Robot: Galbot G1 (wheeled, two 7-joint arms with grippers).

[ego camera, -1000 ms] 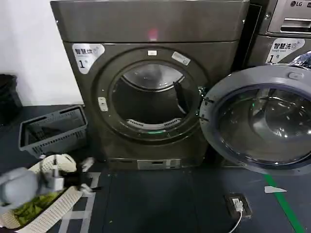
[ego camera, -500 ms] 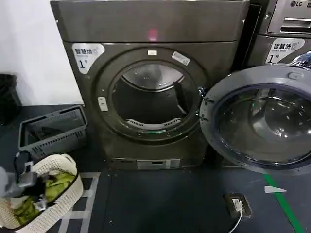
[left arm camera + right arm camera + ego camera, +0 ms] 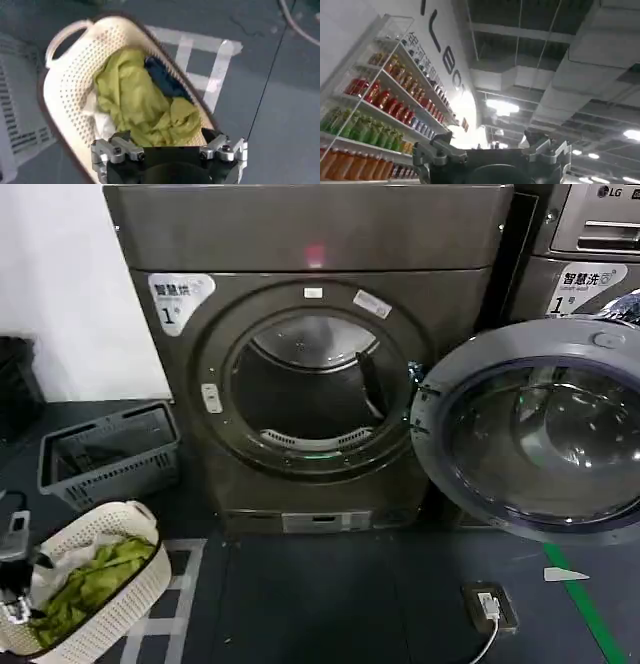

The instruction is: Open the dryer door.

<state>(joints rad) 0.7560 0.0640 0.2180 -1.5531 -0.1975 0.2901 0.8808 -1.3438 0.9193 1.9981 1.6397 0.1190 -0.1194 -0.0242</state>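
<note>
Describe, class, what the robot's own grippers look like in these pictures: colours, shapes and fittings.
In the wrist views, the left gripper and the right gripper look alike: a black body with two silver metal finger brackets, each fixed with dark screws. In the head view, the left gripper is a dark block with a grey part and a thin black cable.

The dryer door (image 3: 535, 429) stands swung wide open to the right of the drum opening, hinged at its left edge, grey inner face and dark glass facing outward.

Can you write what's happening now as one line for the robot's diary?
dryer door: swung fully open | left gripper: over laundry basket, jaws open, empty | right gripper: pointing at ceiling, empty
</note>
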